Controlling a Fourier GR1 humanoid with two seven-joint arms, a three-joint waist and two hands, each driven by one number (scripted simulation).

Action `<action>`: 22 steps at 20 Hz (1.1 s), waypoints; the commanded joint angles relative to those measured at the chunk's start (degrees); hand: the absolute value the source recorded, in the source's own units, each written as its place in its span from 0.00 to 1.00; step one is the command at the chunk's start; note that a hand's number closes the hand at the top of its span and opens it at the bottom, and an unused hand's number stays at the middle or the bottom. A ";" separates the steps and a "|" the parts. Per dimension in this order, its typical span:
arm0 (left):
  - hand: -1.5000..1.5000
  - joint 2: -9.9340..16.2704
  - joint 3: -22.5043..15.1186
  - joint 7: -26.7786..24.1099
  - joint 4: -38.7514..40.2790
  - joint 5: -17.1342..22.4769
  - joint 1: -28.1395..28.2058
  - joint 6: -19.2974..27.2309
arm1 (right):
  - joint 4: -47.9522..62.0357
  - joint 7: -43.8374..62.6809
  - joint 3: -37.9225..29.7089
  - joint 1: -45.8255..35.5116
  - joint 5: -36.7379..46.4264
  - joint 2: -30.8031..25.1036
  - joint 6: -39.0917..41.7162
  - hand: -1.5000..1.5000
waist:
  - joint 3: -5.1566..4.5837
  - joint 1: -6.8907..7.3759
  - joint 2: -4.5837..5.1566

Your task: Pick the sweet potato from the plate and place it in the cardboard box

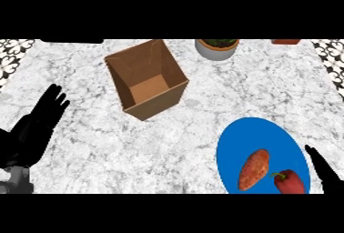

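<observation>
An orange-brown sweet potato (255, 169) lies on a blue plate (252, 136) at the lower right of the marble counter. An open cardboard box (147, 84) stands at the upper middle, its inside bare. My right hand (324, 170) shows at the right edge just beside the plate, its fingers straight and apart from the sweet potato. At the left edge my left hand (39, 123) rests open, fingers pointing up, well left of the box.
A red pepper (289, 182) shares the plate, right of the sweet potato. A white pot with a plant (217, 48) stands behind the box to the right. A red object (287, 41) peeks in at the top right.
</observation>
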 commanded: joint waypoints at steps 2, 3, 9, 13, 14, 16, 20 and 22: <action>0.50 2.25 3.35 2.99 0.03 2.09 -1.11 -1.96 | -0.18 13.29 0.30 -6.54 -4.33 1.85 8.44 0.00 | 0.08 -1.01 -0.28; 0.50 -1.11 1.39 -3.65 2.47 -0.35 3.21 -2.81 | -0.32 12.59 3.47 -4.36 0.06 3.04 6.30 0.00 | 0.07 -1.36 -0.38; 0.50 0.45 4.26 1.02 2.58 -0.11 -0.89 -2.03 | 4.77 14.53 1.24 -12.29 -2.28 5.47 9.83 0.00 | 0.10 -1.54 -0.35; 0.50 -1.65 3.02 0.77 1.29 -1.97 0.58 -2.54 | 8.34 11.62 1.59 -14.37 -0.85 9.06 9.52 0.00 | 0.13 -1.57 -0.38; 0.50 -1.78 4.20 -0.97 1.84 -1.08 2.36 -3.67 | 3.01 11.24 0.95 -9.75 -1.43 6.23 11.17 0.00 | 0.12 -1.85 -0.47; 0.50 -1.63 4.71 -1.19 0.46 -1.48 3.88 -5.06 | 11.75 2.77 1.43 -9.68 3.57 8.89 5.80 0.00 | 0.16 -1.60 -0.45; 0.50 -1.84 5.40 -1.33 0.18 -2.92 4.56 -4.99 | 10.46 8.92 2.47 -15.34 4.60 10.87 10.69 0.00 | 0.13 -1.42 -0.48; 0.50 -2.62 5.22 0.66 -0.78 -2.63 1.60 -3.73 | 12.66 9.61 2.90 -16.69 5.40 11.90 11.66 0.00 | 0.13 -1.47 -0.46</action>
